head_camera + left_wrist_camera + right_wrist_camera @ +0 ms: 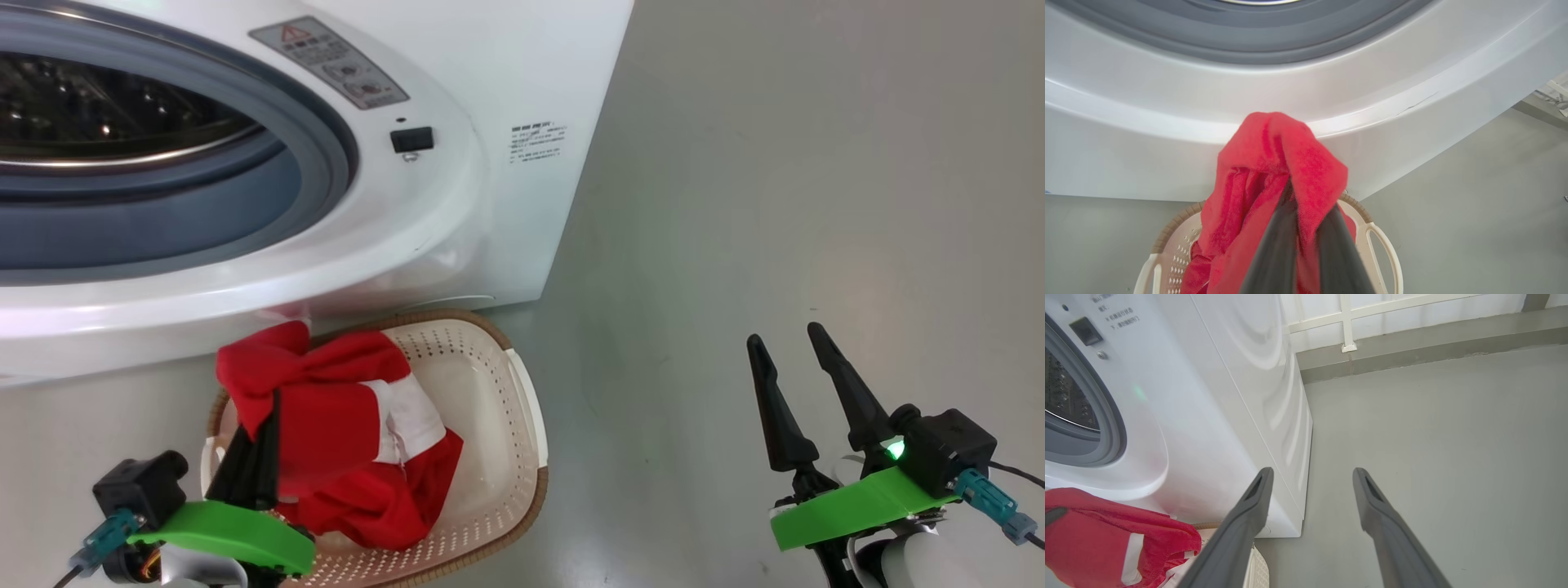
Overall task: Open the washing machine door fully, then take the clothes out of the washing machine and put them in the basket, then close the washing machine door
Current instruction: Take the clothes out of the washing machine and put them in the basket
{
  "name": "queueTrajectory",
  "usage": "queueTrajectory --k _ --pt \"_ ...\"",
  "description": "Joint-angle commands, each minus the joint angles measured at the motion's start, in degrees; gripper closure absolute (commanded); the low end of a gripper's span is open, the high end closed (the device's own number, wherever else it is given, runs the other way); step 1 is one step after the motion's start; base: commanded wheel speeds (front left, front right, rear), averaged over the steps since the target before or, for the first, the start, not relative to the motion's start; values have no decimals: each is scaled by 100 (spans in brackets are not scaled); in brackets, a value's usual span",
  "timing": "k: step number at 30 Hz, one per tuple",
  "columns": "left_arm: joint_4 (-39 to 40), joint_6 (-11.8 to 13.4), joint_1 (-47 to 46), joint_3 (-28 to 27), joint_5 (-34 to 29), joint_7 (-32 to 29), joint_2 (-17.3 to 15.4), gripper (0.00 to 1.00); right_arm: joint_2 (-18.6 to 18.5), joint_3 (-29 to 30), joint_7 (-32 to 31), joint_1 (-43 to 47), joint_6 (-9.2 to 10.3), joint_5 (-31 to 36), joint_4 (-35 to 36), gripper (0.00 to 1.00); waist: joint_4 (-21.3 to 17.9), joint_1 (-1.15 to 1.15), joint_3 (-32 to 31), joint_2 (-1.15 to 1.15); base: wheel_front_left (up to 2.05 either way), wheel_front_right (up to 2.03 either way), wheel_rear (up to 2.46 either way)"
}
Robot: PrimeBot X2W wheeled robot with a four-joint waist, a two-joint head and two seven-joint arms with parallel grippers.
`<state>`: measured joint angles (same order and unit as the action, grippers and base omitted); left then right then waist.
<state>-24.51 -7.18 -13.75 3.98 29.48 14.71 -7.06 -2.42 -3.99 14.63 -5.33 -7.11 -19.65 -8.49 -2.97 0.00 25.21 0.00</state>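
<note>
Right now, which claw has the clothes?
The left claw, shut on the red clothes over the basket; the right claw stands open and empty.

The washing machine [522, 73] has a glossy white shell, a matt grey rubber door ring [163, 220] and a shiny perforated metal drum [98, 106]. The clothes [1274, 163] are fuzzy red cloth. The basket [490, 392] is smooth cream plastic, and the floor [816, 204] is matt grey.

Left hand [1298, 212] tips buried in clothes [1274, 147] (labels [537, 143] unreadable).
</note>
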Motion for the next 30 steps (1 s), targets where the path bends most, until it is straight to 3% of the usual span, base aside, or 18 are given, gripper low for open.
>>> queueTrajectory --k 1,14,30 --pt "-70 -31 -109 -123 43 29 -170 100 -45 -125 37 -99 -37 -25 151 0 -44 0 94 0 0 0 0" --pt "-1495 -31 -650 677 394 29 -344 100 -45 -233 37 -206 -37 -34 228 0 -185 0 519 0 0 0 0" --pt "-2278 -31 -1128 2037 1456 29 -593 100 -45 -226 37 -282 -37 -24 311 0 -230 0 890 0 0 0 0"
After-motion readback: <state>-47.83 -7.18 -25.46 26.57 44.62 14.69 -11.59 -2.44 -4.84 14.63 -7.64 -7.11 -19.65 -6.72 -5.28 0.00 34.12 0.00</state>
